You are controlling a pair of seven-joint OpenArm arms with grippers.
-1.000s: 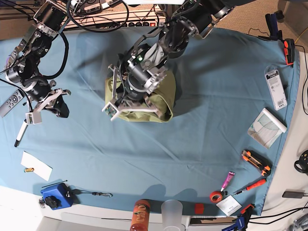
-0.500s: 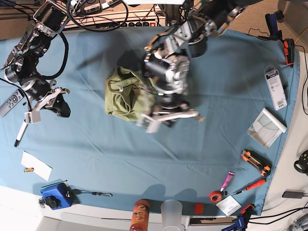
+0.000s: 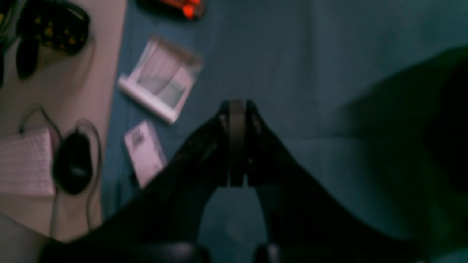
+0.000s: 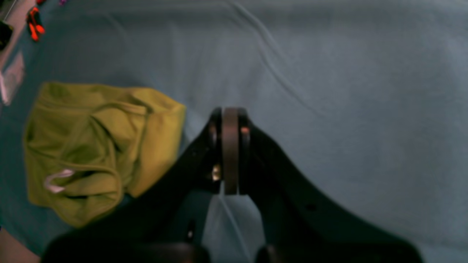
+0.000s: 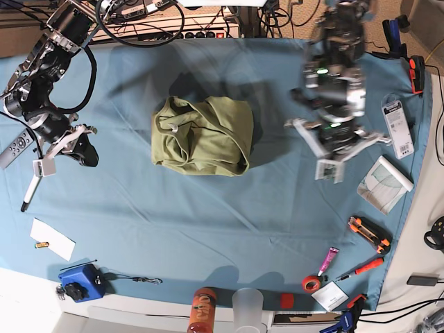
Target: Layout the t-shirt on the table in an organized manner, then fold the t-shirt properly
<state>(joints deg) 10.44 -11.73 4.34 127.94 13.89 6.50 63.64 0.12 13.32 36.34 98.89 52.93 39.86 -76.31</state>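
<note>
t-shirt (image 5: pixel 202 135): crumpled olive heap at centre of table (image 5: pixel 208 222) — collar tag partly buried
left gripper (image 3: pixel 236 109): jaws together, empty, blurred; right of frame in base view
right gripper (image 4: pixel 230 113): jaws together, empty, far left
hidden: shirt sleeves — folded under

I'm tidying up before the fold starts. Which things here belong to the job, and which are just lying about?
Job: t-shirt, table.

Lying about: remote, blue box, tape roll, screwdriver, cup.
</note>
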